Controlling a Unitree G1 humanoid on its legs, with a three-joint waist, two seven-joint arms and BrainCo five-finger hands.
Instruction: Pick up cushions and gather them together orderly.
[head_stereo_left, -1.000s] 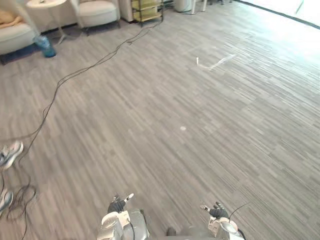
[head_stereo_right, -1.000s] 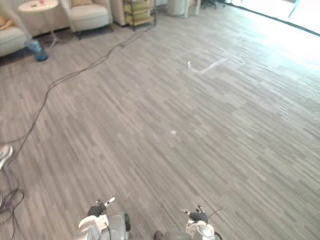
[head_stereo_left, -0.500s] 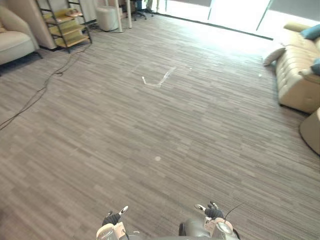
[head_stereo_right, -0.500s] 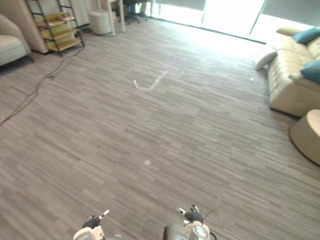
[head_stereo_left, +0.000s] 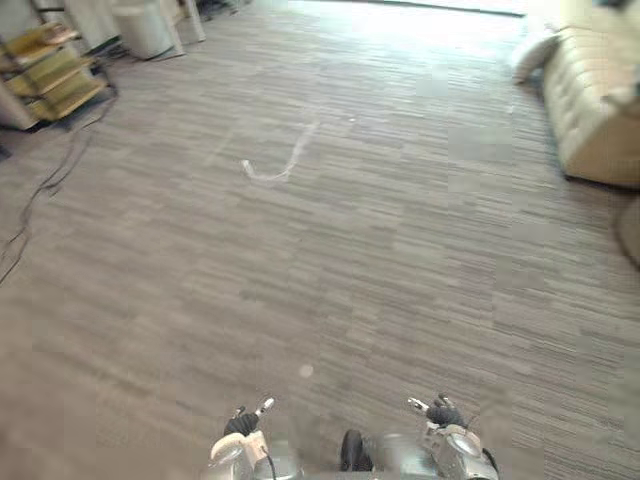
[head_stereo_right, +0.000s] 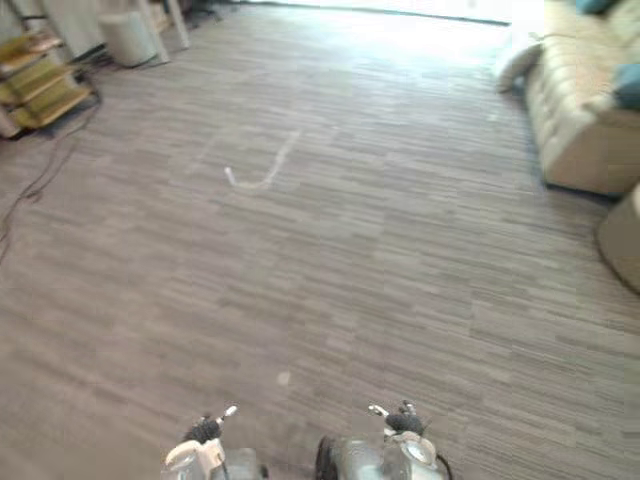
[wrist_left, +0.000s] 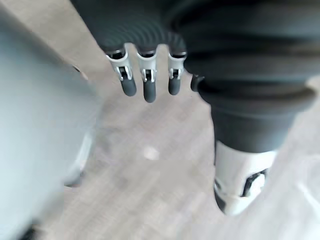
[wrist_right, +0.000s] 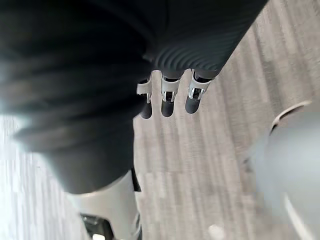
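Note:
A cream sofa stands at the far right. A teal cushion lies on its seat, and another teal one sits at its far end. A white cushion leans against the sofa's far end, by the floor. My left hand and right hand hang low at the bottom edge, far from the sofa. Both wrist views show relaxed fingers holding nothing, with grey floor beyond them.
A round beige ottoman sits in front of the sofa at the right edge. A yellow shelf unit and a white bin stand at the far left. A pale tape mark lies on the wide wood-look floor.
The camera has swung right: the armchairs and side table have left the view and the sofa with cushions has come in. Both hands stay low and empty.

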